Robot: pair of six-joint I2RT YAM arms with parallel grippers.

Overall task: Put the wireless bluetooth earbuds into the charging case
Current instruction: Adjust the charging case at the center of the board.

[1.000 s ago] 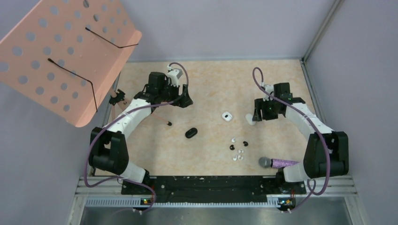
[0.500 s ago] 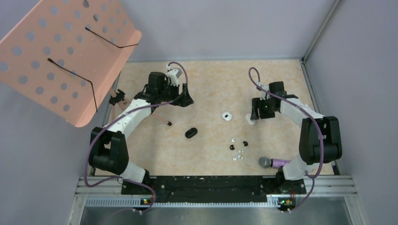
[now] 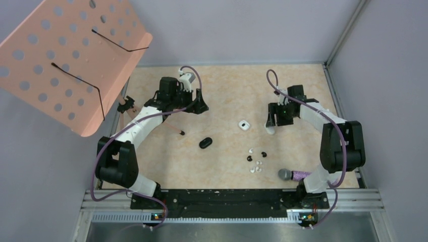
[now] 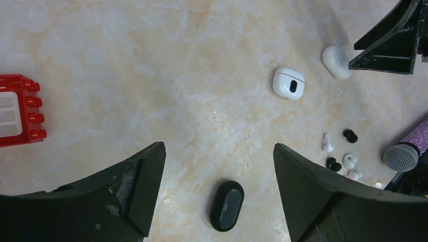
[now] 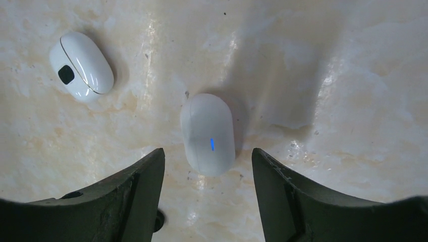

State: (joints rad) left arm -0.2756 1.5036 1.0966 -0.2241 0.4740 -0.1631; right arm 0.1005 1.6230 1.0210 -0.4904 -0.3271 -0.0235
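Observation:
Several tiny earbuds (image 3: 255, 159), white and black, lie scattered on the marble table; the left wrist view shows a white one (image 4: 327, 143) and a black one (image 4: 350, 135). A shut white charging case (image 5: 208, 133) with a blue light lies just ahead of my right gripper (image 5: 207, 151), which is open, its fingertips either side of the case's near end without touching. A second white case (image 3: 244, 125) lies to its left. A black case (image 4: 226, 205) lies below my left gripper (image 4: 218, 148), open and high above the table.
A purple glitter microphone (image 3: 298, 175) lies near the right arm's base. A red toy brick (image 4: 17, 108) sits at the far left. A pink perforated board (image 3: 70, 55) overhangs the back left corner. Grey walls enclose the table.
The right arm has swung slightly left and its jaws have widened around the white case's end. The left arm has barely moved.

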